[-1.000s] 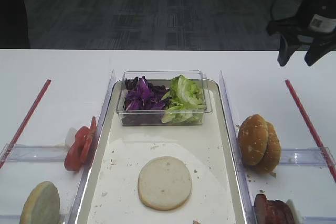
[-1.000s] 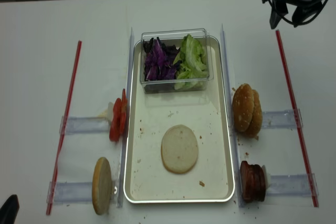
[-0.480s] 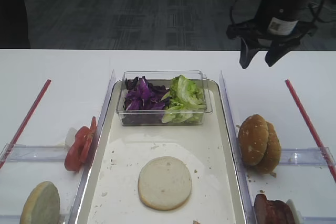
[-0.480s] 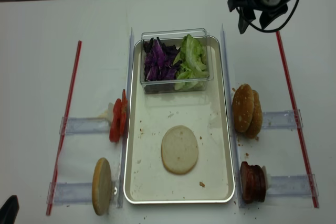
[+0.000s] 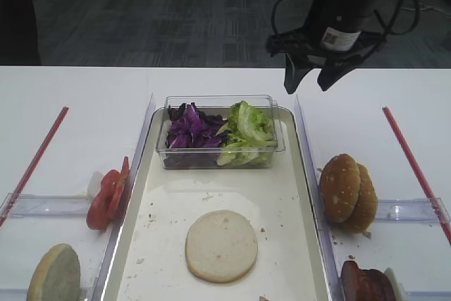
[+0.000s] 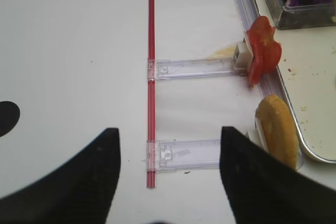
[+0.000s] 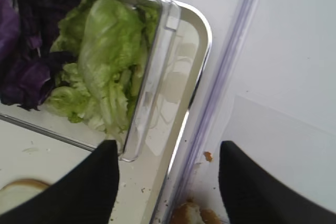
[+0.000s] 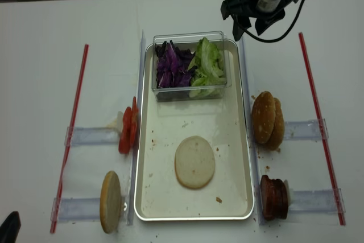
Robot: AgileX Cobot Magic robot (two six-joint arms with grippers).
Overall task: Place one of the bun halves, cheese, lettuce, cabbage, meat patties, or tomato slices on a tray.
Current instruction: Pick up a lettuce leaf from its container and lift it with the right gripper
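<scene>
counter (image 5: 84, 89): white, carries everything; I count 2 long red sticks, one on each side
tray (image 8: 244, 140): 1, centre of counter; 1 pale flat bun half (image 5: 221, 245) already lying on its base
clear tub (image 5: 271, 147): 1, at the far end of the tray; holds lettuce (image 5: 245, 132) on the right and purple cabbage (image 5: 189, 129) on the left
change: my right tool (image 5: 308, 81) has swung in from the far right edge and now hangs above the tray's far right corner, beside the tub; I read this as lining up for a leaf pick, lettuce closest
right tool state: jaws apart, nothing between them
left tool (image 6: 168, 145): parked high on the left, jaws wide, empty
sesame buns (image 5: 347, 192): 2 on the right rack
spare bun half (image 5: 53, 273): 1, left rack
meat patties (image 8: 273, 197): stack on the right, count unclear
tomato slices (image 5: 108, 194): looks like 2, left rack
</scene>
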